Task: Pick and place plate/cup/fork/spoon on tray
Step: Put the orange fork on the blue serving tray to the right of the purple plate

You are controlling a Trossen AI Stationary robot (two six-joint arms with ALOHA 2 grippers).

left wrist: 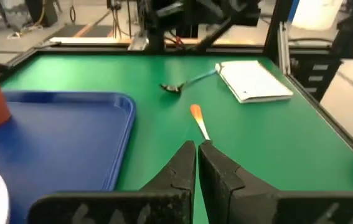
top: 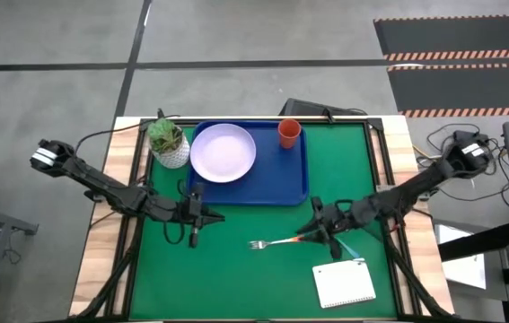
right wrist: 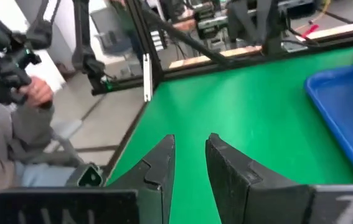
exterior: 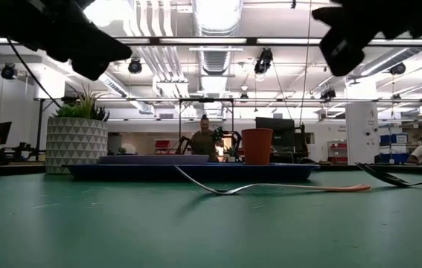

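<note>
Left gripper [left wrist: 197,163], fingers pressed together, faces the fork [left wrist: 198,121]; right gripper [right wrist: 190,163], fingers narrowly parted, sees mat and tray edge.

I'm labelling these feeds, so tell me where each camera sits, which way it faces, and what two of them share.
High: above the table, looking straight down; both arms, tray, plate, cup.
Low: at table-top height, looking level across the fork toward the tray; arms dark overhead.
Left wrist: on the left arm, past the shut left gripper toward fork, spoon, notepad.
Right wrist: on the right arm, past the open right gripper; tray edge, a person beyond.
Shared: high and left wrist both show fork, spoon, notepad.
</note>
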